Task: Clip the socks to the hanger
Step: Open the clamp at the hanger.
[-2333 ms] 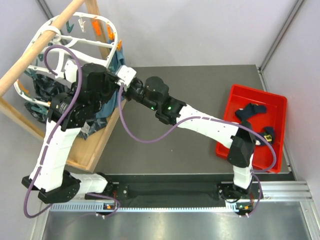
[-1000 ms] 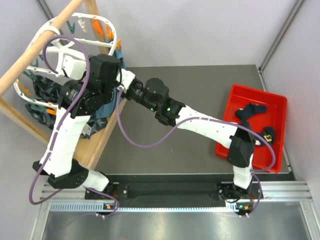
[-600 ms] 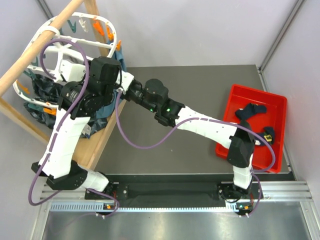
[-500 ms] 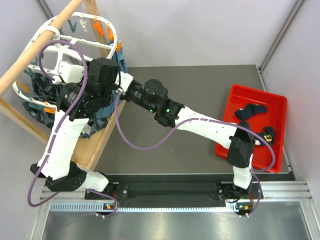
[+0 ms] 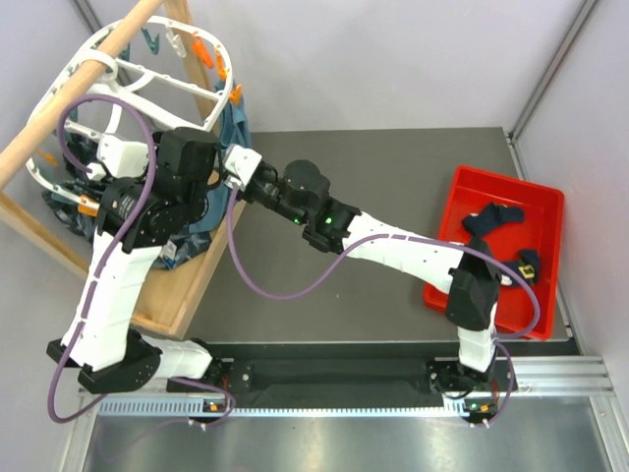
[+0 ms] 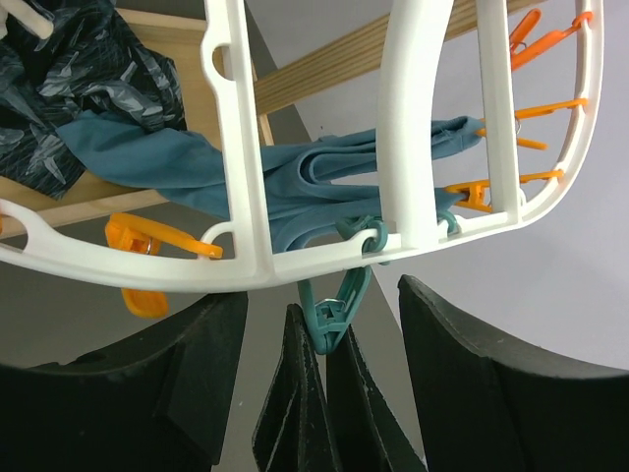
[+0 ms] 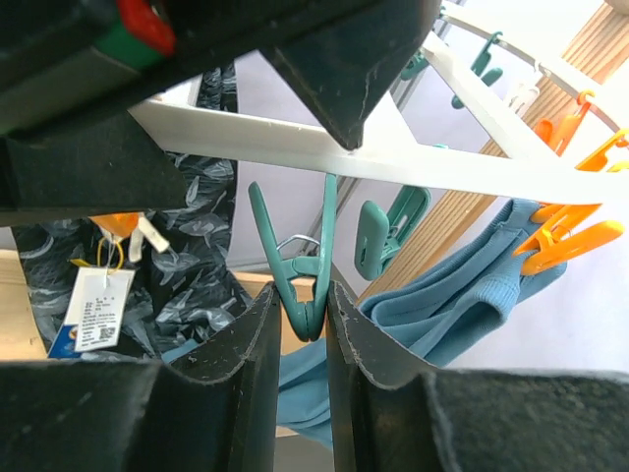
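Note:
The white hanger (image 5: pixel 147 74) hangs from a pole at the upper left; its frame also fills the left wrist view (image 6: pixel 246 197). My right gripper (image 7: pixel 313 295) is shut on the lower end of a teal clip (image 7: pixel 300 270) dangling from the frame. My left gripper (image 6: pixel 324 383) is wide open, its fingers (image 6: pixel 147 383) either side of the right gripper's fingers and that teal clip (image 6: pixel 336 310), touching neither. Neither gripper holds a sock. Dark navy socks (image 5: pixel 491 216) lie in a red bin (image 5: pixel 462 197) at the right, one with a yellow badge (image 5: pixel 529 264).
A teal-blue garment (image 6: pixel 324 177) and a dark patterned cloth (image 6: pixel 88 69) hang on the hanger. Orange clips (image 6: pixel 157 236) dangle from the frame. A wooden pole (image 5: pixel 69 88) and wooden frame (image 5: pixel 201 270) stand at the left. A dark table (image 5: pixel 373 167) lies between.
The left arm has swung left, and the hanger has tilted up and away. The right gripper has barely moved, still pinching the teal clip.

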You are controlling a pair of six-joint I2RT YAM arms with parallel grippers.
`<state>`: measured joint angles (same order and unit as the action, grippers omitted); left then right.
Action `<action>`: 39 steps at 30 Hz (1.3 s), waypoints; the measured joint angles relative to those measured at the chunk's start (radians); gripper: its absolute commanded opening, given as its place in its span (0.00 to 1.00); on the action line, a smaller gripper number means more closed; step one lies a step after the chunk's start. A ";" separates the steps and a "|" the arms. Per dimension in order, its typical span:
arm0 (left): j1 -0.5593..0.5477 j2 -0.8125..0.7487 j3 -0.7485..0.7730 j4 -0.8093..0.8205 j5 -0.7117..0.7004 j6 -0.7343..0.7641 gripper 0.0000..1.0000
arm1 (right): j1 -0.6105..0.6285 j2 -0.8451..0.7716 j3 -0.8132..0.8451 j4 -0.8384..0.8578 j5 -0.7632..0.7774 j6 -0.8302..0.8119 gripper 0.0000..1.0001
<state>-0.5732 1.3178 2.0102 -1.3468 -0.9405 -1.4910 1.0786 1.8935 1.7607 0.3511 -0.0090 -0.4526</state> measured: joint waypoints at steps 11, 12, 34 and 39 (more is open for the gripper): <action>0.003 0.011 0.000 -0.001 0.004 0.001 0.72 | 0.003 -0.001 -0.032 0.045 -0.015 -0.003 0.00; 0.004 0.013 0.000 -0.001 0.004 0.001 0.70 | 0.003 -0.001 -0.033 0.047 -0.016 -0.006 0.00; 0.009 0.082 -0.010 0.000 -0.054 0.027 0.46 | 0.008 -0.002 -0.033 0.053 -0.027 -0.029 0.00; 0.008 0.085 -0.010 0.000 -0.062 0.039 0.29 | 0.008 -0.002 -0.033 0.053 -0.030 -0.035 0.00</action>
<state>-0.5648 1.4025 2.0006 -1.3464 -1.0027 -1.4521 1.0866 1.8915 1.7279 0.4046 -0.0387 -0.4873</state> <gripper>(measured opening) 0.364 0.210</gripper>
